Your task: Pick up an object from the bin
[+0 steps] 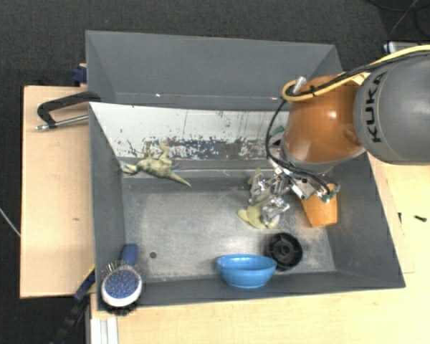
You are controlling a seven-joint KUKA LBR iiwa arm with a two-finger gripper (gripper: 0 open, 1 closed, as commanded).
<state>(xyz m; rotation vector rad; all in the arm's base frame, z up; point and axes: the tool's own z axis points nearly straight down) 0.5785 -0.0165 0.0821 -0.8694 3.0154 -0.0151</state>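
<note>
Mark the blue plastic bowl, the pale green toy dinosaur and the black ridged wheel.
blue plastic bowl (246,274): camera view, front wall.
pale green toy dinosaur (156,167): camera view, body.
black ridged wheel (283,250): camera view, top face.

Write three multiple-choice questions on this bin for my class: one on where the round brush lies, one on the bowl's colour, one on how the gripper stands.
1. Where is the round brush?
A back right corner
B front left corner
C middle of the floor

2. What colour is the bowl?
A red
B green
C blue

3. How does the gripper stand?
A lowered into the bin, over a pale yellow thing
B raised outside the bin
C resting on the bowl

Answers:
1 B, it lies in the view's lower left corner.
2 C, it is plainly blue, by the front wall.
3 A, it hangs right of centre, just above that thing.
</note>
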